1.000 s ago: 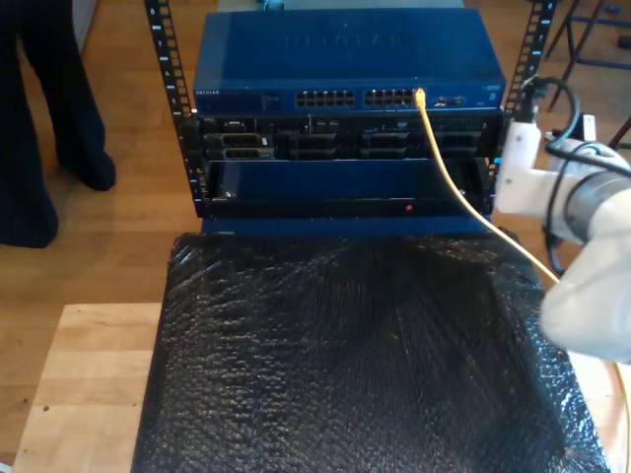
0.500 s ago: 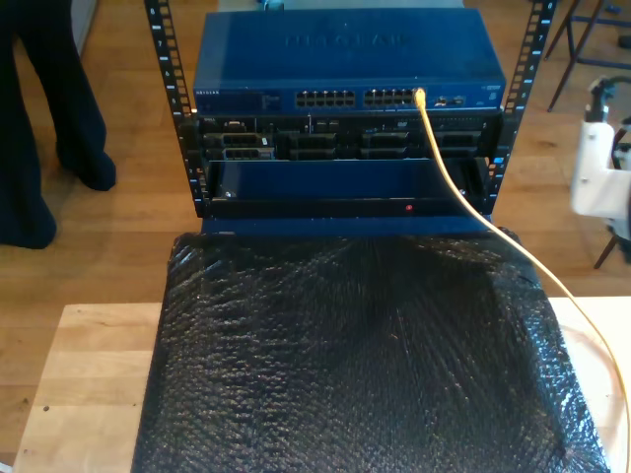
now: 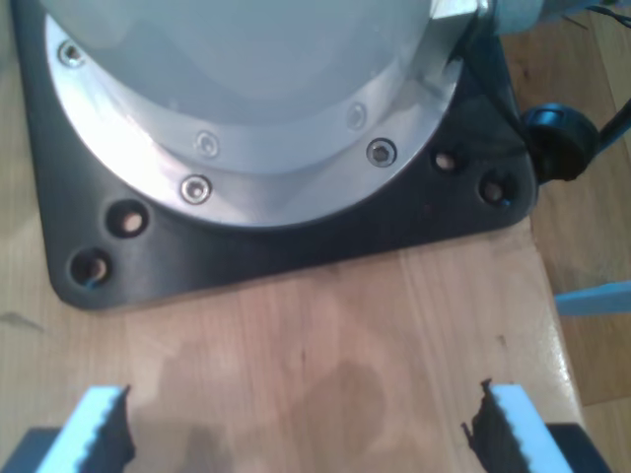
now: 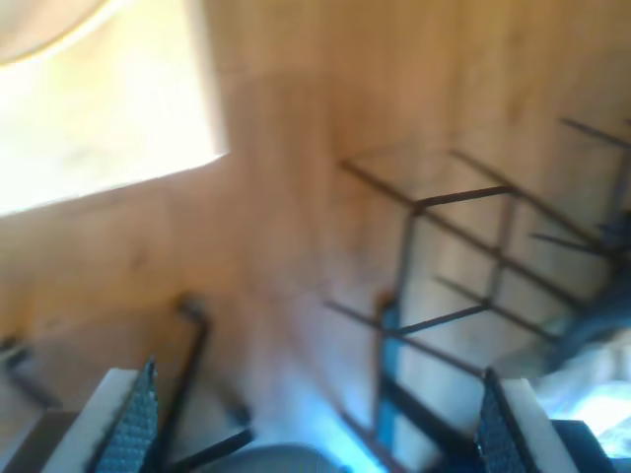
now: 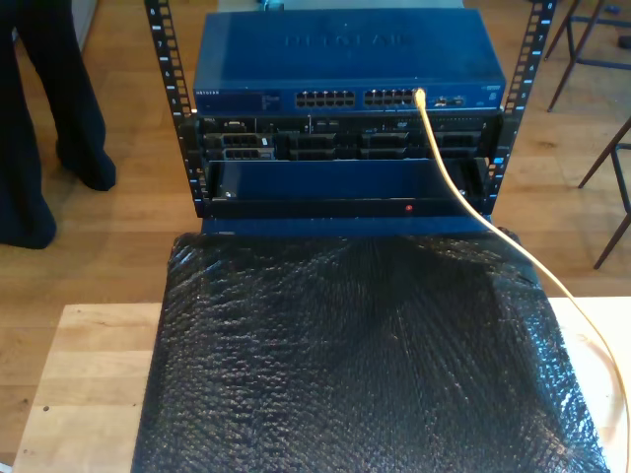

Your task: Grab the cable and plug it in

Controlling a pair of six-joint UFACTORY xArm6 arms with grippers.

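Cable plugged into the blue switch, both tools spread and empty

The cable [image 5: 449,177] sits in a port at the exterior view's right of the switch [image 5: 347,61], then trails near across the black mat [image 5: 365,365] toward that view's right edge; my first tool [image 3: 296,429] is spread over the wooden counter [image 3: 325,335], my second tool [image 4: 311,429] spread above the floor [image 4: 296,148]

Exterior view high above rack [image 5: 345,108], facing down

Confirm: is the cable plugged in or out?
Plugged in. In the exterior view the cable ends in a port on the blue switch's front row and trails away across the black sheet.
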